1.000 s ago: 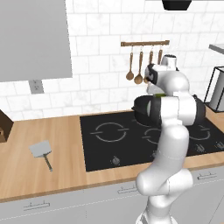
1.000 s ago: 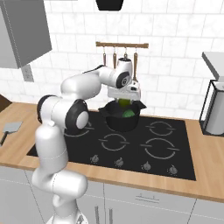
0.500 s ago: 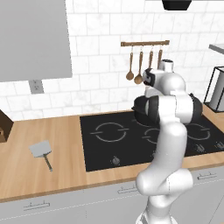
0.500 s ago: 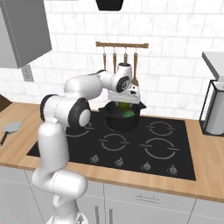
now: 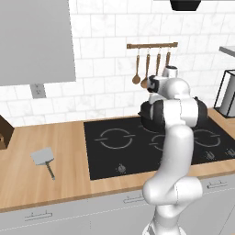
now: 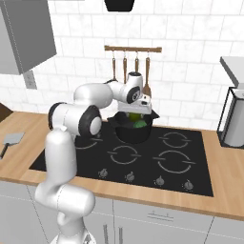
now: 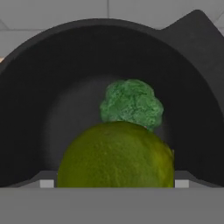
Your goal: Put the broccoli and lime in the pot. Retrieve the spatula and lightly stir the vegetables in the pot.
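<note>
Blocking most of the pot [image 5: 146, 115] in the left base view: the arm; spatula [image 5: 43, 158] flat on the counter [image 5: 27, 183], far left. Hovering over the pot's rim in the right view: gripper [image 6: 135, 115], fingers obscured. Filling the hand view: lime [image 7: 116, 155] held between the tips, broccoli [image 7: 131, 103] beyond, inside the pot.

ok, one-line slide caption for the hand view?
Hand view: lime close between the gripper fingertips, above the black pot with the broccoli inside.
</note>
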Tool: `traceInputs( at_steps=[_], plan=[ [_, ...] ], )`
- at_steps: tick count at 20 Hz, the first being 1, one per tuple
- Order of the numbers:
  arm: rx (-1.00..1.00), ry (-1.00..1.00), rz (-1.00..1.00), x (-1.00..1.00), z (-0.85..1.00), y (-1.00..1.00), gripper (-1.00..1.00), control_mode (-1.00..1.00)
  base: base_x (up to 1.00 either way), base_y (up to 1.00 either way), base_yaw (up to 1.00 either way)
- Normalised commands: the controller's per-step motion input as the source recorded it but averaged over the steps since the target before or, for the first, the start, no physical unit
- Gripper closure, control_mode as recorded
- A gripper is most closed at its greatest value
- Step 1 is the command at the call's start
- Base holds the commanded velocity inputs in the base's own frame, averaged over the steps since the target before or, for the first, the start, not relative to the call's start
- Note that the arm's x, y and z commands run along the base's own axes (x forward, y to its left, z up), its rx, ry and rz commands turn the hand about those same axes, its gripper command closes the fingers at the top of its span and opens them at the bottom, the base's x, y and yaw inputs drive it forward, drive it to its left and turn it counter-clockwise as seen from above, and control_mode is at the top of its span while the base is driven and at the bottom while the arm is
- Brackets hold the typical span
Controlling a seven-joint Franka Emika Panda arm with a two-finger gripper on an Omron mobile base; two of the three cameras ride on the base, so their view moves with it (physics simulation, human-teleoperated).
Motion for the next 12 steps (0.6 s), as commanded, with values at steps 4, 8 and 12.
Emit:
traceInputs(
  at_steps=[4, 8, 12],
  plan=[
    [0.00, 0.00, 0.00, 0.36, -0.08, 0.00, 1.00, -1.00, 0.00, 0.00, 0.00],
    [0.00, 0.00, 0.00, 0.33, -0.15, 0.00, 1.00, -1.00, 0.00, 0.00, 0.00],
    [0.00, 0.00, 0.00, 0.30, -0.21, 0.00, 1.00, -1.00, 0.00, 0.00, 0.00]
  ],
)
